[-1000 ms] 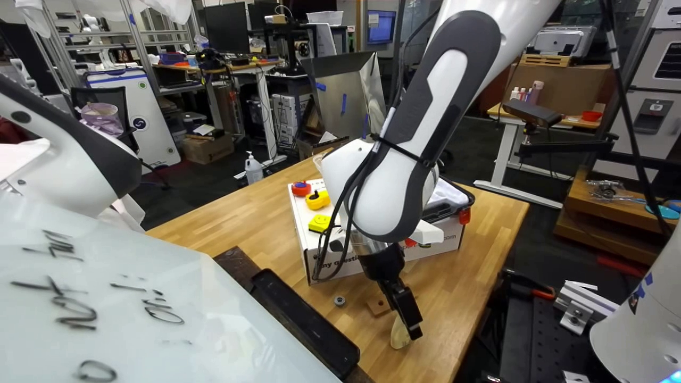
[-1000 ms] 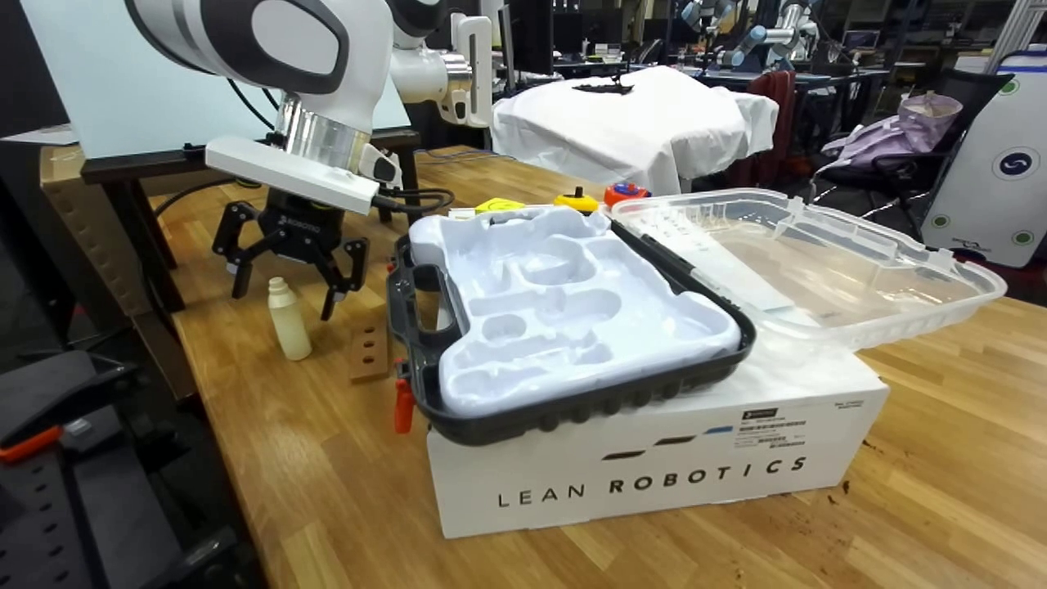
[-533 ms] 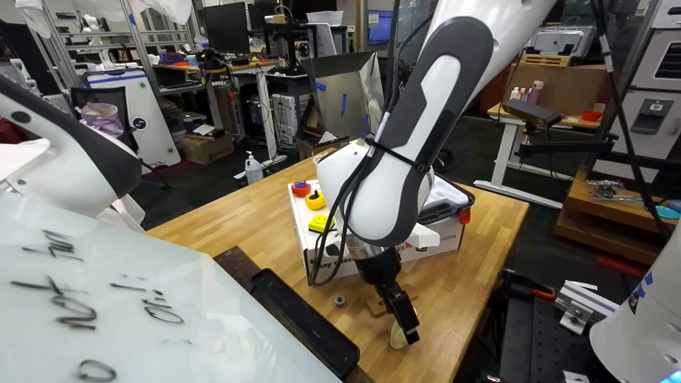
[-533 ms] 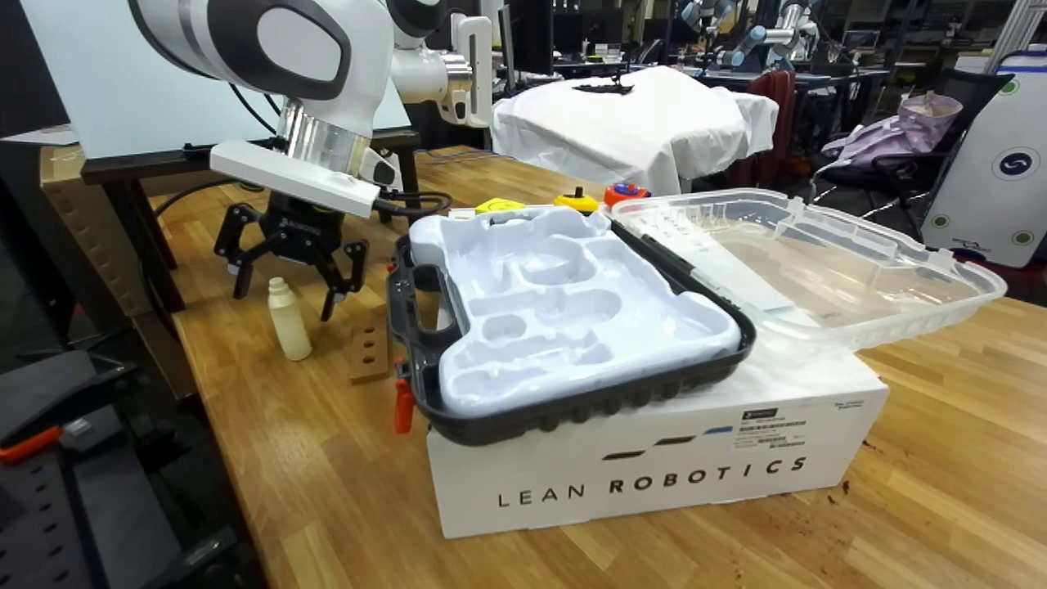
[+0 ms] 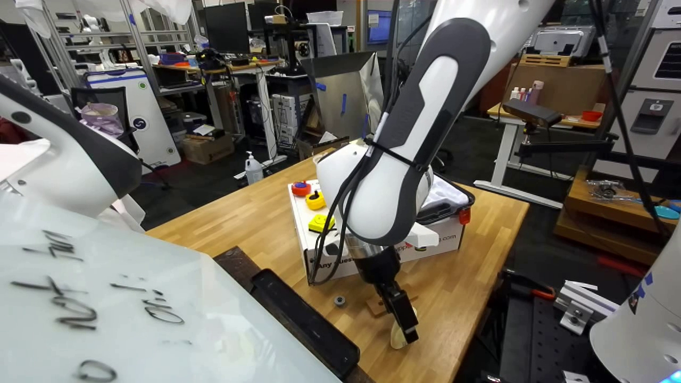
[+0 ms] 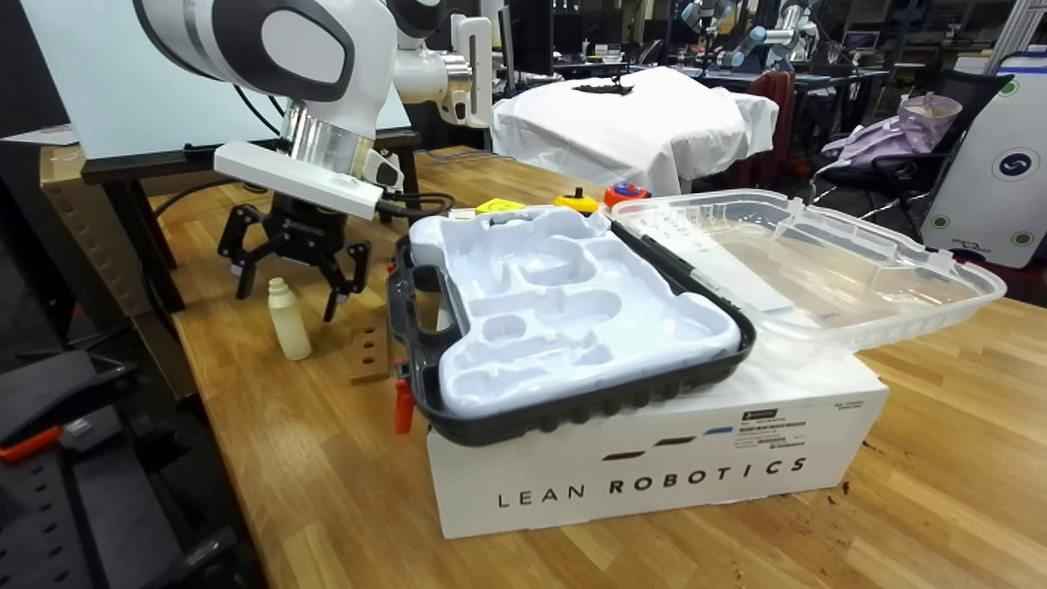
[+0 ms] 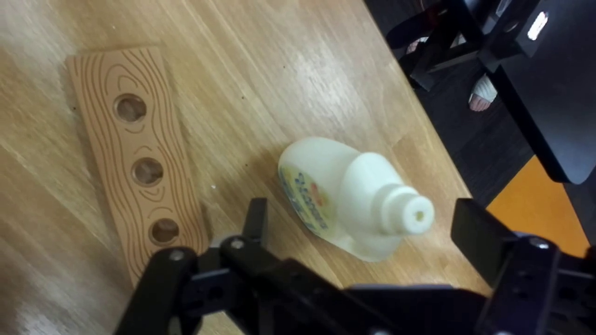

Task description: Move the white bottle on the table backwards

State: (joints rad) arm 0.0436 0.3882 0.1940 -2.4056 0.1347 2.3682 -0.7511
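Observation:
The white bottle point(image 6: 290, 323) stands upright on the wooden table point(image 6: 327, 499), close to its edge. It is partly hidden behind a gripper finger in an exterior view point(image 5: 398, 336). In the wrist view the bottle point(image 7: 326, 195), with a label on its side, lies between the two fingers, its neck pointing up to the camera. My gripper point(image 6: 286, 296) is open above the bottle, its fingers on either side of the bottle's top and apart from it. The gripper also shows open in the wrist view point(image 7: 361, 218).
A brown wooden block point(image 7: 139, 153) with three holes lies beside the bottle. A large white box point(image 6: 654, 491) carries an open grey-and-white tray point(image 6: 572, 327) with a clear lid point(image 6: 818, 254). A small grey ring point(image 5: 339, 301) lies near the block. A whiteboard point(image 5: 133, 298) stands at the table's side.
The gripper has shifted slightly sideways over the bottle, mostly between one second and half a second ago. It stays open. The bottle has not moved.

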